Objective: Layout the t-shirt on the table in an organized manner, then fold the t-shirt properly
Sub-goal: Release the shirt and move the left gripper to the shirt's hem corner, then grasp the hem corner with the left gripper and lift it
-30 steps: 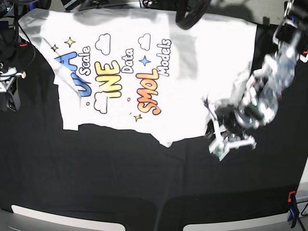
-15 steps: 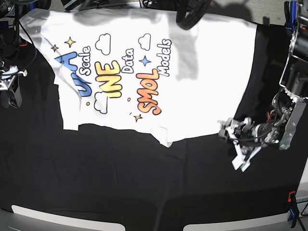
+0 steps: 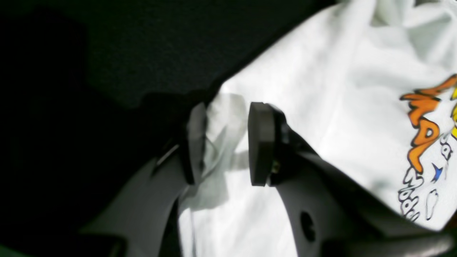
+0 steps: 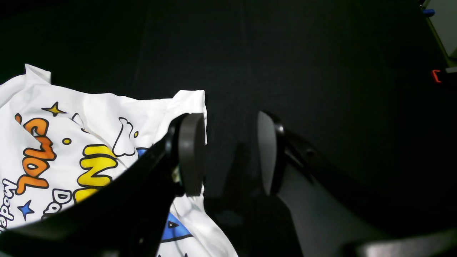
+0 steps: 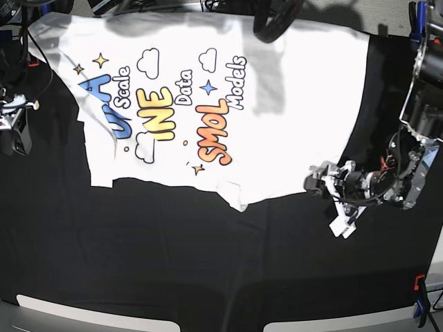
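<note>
The white t-shirt [image 5: 277,131] lies spread print-up across the far half of the black table [image 5: 208,256]. Its near edge is uneven, with a small flap turned over [image 5: 234,194]. My left gripper [image 5: 313,182] is open at the shirt's near right edge. In the left wrist view the left gripper [image 3: 226,142] has its jaws apart, straddling the hem of the t-shirt [image 3: 321,117], a wrinkle of cloth between them. My right gripper [image 5: 14,131] sits at the table's left edge. In the right wrist view the right gripper [image 4: 230,153] is open over bare table, the t-shirt [image 4: 89,117] beside it.
A red clamp [image 5: 419,282] grips the near right table edge and a blue clamp [image 5: 414,14] the far right. A black cable loop [image 5: 273,21] hangs over the shirt's far edge. White curved panels [image 5: 90,311] line the table's front edge.
The left arm swung down and right off the shirt, then its gripper slid left to the shirt's near right edge. The right arm and the shirt stayed put.
</note>
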Tool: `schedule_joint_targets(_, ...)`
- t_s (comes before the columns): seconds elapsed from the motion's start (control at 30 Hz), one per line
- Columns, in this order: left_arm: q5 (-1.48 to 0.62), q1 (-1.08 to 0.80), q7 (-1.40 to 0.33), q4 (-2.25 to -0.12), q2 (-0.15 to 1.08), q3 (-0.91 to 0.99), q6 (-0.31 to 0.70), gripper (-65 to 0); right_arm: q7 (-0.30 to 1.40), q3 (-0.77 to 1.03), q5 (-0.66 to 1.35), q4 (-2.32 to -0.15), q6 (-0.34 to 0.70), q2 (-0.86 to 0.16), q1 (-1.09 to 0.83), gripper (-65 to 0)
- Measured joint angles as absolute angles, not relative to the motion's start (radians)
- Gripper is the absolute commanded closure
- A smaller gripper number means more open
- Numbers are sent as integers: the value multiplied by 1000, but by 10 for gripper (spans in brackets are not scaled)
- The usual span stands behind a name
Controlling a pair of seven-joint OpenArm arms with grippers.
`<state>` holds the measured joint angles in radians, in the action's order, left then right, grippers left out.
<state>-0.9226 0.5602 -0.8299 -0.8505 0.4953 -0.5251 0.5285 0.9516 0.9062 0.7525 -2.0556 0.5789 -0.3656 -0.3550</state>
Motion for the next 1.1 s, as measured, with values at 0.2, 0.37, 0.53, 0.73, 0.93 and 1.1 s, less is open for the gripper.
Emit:
schedule_joint_targets(0.2, -804, 554, -797, -850, 458, -523, 542, -186, 965, 906, 752, -2056, 579, -366, -355, -239)
schedule_joint_targets(0.37, -726, 554, -733, -851, 450, -524, 544, -185, 979, 906, 752, -2056, 579, -366, -355, -239)
schedule_joint_targets(0.53, -710, 554, -740, -851, 450, -524, 543, 0, 979, 906, 752, -2056, 579, -366, -355, -239)
schedule_joint_targets(0.73, -675, 554, -733, -853, 454, -524, 544, 0, 979, 906, 752, -2056, 579, -366, -355, -239)
schedule_joint_targets(0.93, -706, 547, -817, -955, 476, -524, 543, 0, 979, 906, 752, -2056, 579, -366, -355, -239)
schedule_joint_targets(1.1, -720, 522, -839, -1161, 510, -525, 542, 0, 979, 906, 753, -2056, 579, -365, -355, -239)
